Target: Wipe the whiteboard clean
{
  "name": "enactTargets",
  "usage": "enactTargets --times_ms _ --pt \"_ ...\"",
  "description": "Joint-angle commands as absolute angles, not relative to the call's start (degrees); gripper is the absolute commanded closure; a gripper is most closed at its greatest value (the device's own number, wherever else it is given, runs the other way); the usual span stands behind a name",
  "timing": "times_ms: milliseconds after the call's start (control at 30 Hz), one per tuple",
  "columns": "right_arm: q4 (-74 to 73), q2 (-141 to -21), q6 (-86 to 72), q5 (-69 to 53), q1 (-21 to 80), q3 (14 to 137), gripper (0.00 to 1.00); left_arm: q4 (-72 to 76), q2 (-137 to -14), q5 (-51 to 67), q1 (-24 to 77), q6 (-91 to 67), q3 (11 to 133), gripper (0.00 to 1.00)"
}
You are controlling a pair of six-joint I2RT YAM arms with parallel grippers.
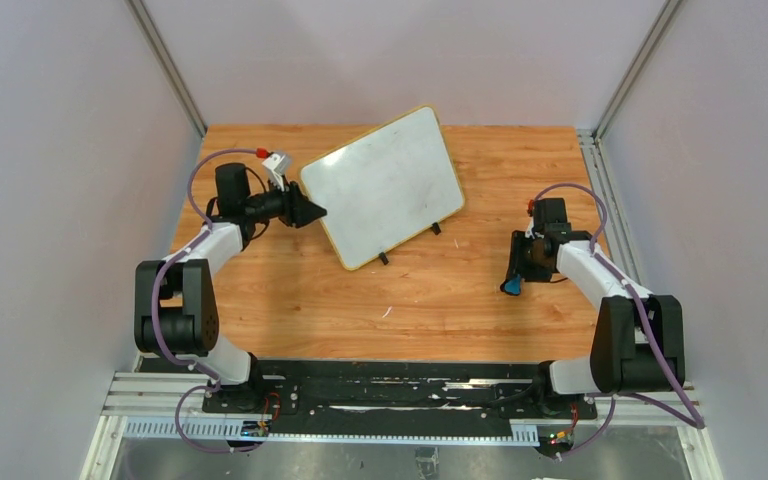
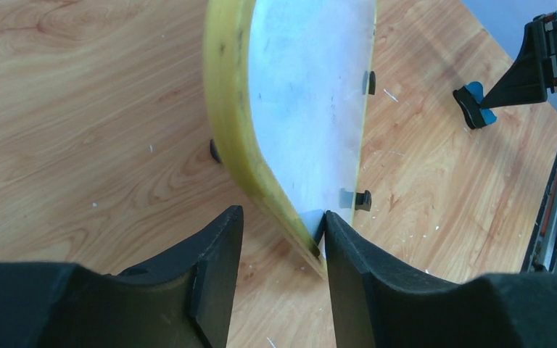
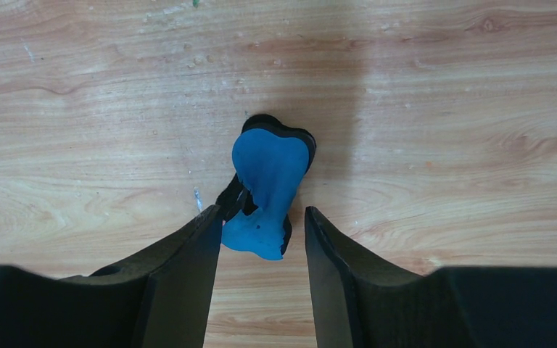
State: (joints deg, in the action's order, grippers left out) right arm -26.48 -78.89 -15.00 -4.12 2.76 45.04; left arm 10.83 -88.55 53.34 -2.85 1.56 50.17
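Observation:
The whiteboard [image 1: 385, 185] stands tilted on the wooden table, white with faint smudges, a yellow frame and two black feet [image 1: 384, 258]. No red writing shows. My left gripper [image 1: 312, 212] is open at the board's left corner. In the left wrist view [image 2: 281, 217] the yellow edge [image 2: 232, 109] runs between the fingers; the right finger [image 2: 341, 246] touches the board's face and the left finger stands apart. My right gripper [image 1: 513, 280] is open, pointing down over a blue and black eraser [image 1: 510, 288]. In the right wrist view [image 3: 261, 214] the eraser [image 3: 268, 167] lies on the table, its near end between the fingertips.
The wooden table [image 1: 290, 290] is walled by grey panels on three sides with metal posts at the back corners. A black rail [image 1: 390, 385] carries both arm bases at the near edge. A metal rail [image 1: 610, 200] runs along the right side.

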Motion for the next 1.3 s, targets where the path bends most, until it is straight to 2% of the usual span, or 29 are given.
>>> enactTargets --times_ms 0,200,467,633,800,967,1033,1100,1267 --pt "-26.0 -78.7 -14.5 -4.8 1.9 44.1 0.53 8.5 -87.1 52.2 -2.9 3.0 48.9 0.49" --pt "-26.1 -78.3 -14.5 -4.5 2.0 44.1 0.53 7.4 -82.9 55.8 -2.9 1.3 48.6 0.46" --pt "-26.2 -77.8 -14.7 -4.1 1.9 43.9 0.53 -5.1 -75.3 54.1 -3.0 8.5 49.2 0.45" --pt "-26.3 -75.5 -15.0 -2.6 2.0 43.4 0.52 -9.5 -70.8 45.7 -3.9 12.7 47.3 0.41" --pt "-26.1 -71.2 -15.7 -0.4 2.0 42.6 0.52 -4.5 -65.0 29.6 -5.1 10.7 42.6 0.37" --pt "-25.6 -67.6 -17.0 1.2 2.4 42.2 0.53 -0.8 -62.5 17.1 -5.8 8.1 40.0 0.24" --pt "-25.4 -66.4 -18.2 2.7 2.5 42.0 0.56 -0.2 -62.8 14.4 -5.9 7.4 39.4 0.11" --pt "-24.6 -65.1 -18.7 2.7 2.6 41.3 0.59 0.2 -63.3 13.0 -6.0 6.8 39.1 0.04" --pt "-23.8 -63.3 -18.9 4.3 2.6 40.0 0.60 0.9 -64.9 12.1 -6.2 5.6 39.0 0.01"
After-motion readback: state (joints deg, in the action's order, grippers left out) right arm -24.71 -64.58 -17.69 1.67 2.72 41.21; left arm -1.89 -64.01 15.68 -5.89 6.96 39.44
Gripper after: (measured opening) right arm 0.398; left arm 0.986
